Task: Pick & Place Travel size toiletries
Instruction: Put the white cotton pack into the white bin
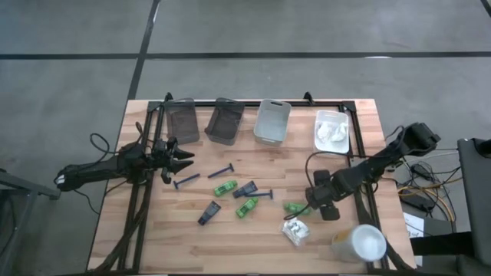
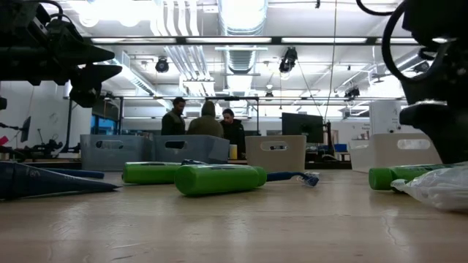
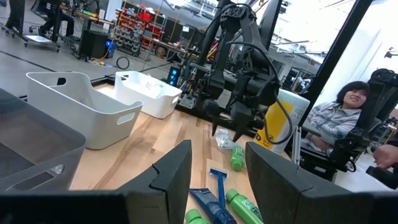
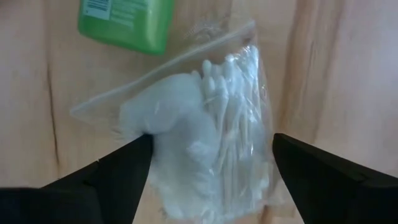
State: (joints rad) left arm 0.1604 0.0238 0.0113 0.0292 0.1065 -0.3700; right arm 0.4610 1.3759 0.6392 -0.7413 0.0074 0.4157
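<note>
Most of the toiletries lie loose on the table (image 1: 153,245) — one white bin (image 1: 332,132) holds packets — while the right gripper (image 4: 208,165), jaws spread, hovers over a clear packet (image 4: 205,130) directly below; left gripper (image 1: 184,159) open beside a razor (image 1: 186,181).

No legible text anywhere. Only a small white barcode label on the bright green plastic pack (image 4: 126,20) just beyond the right gripper (image 4: 208,165); digits too blurred to read.
</note>
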